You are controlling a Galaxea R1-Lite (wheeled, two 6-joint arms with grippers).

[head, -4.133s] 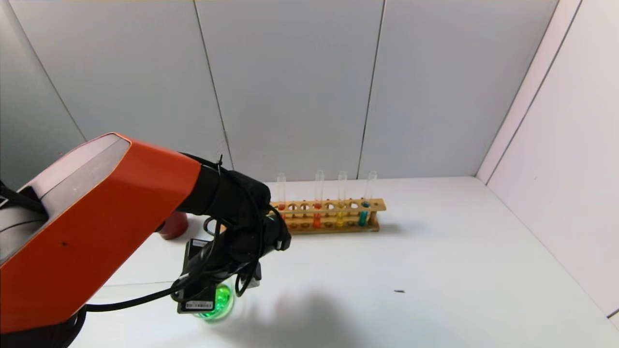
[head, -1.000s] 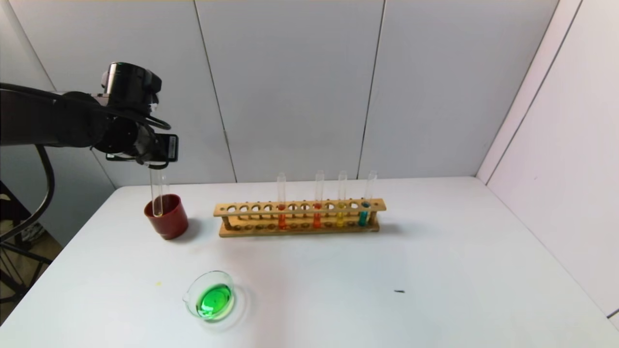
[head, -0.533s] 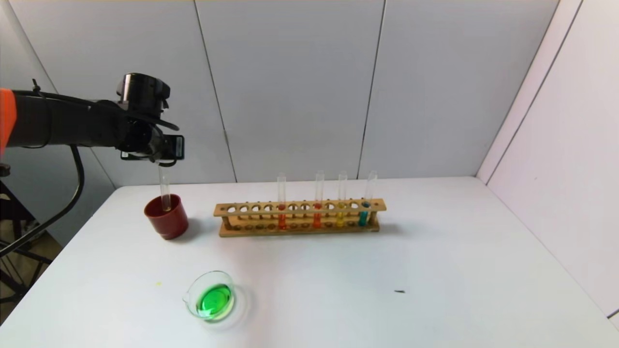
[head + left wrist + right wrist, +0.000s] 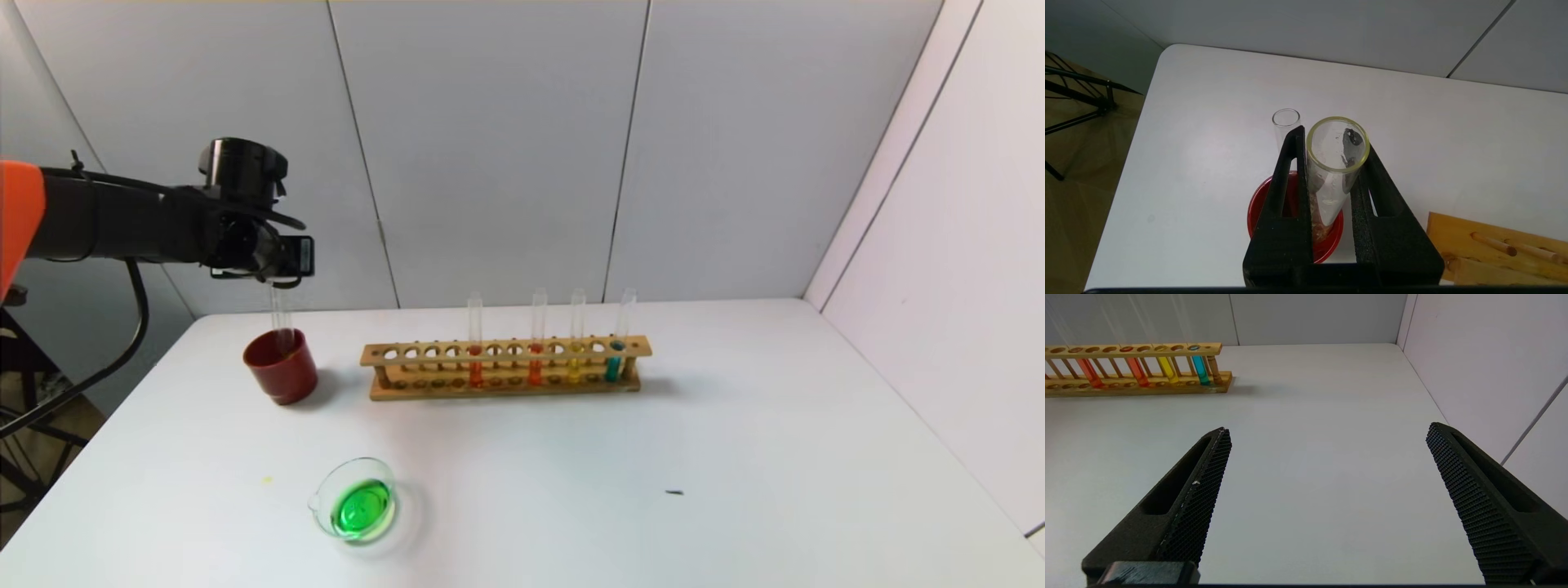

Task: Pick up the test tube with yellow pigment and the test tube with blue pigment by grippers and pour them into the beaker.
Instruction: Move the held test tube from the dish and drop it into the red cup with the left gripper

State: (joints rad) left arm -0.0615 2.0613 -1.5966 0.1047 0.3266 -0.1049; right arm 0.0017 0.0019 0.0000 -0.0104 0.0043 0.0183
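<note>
1. While the left gripper [image 4: 1331, 179] is clamping an emptied tube [image 4: 1336, 163] near its yellow-tinged rim, it is hanging it upright over the dark red cup [image 4: 280, 365], beside a second empty tube [image 4: 1286, 122] already standing there.
2. Glass is handling light, stiff, slick and brittle; gripping high near the mouth with moderate squeeze looks right.
3. Versus a second ago, the tube is sitting deeper in the cup; four seconds ago this arm was over the beaker [image 4: 357, 500], which is holding green liquid at the table's near left.
4. Right gripper [image 4: 1327, 490] is idling wide open.
</note>
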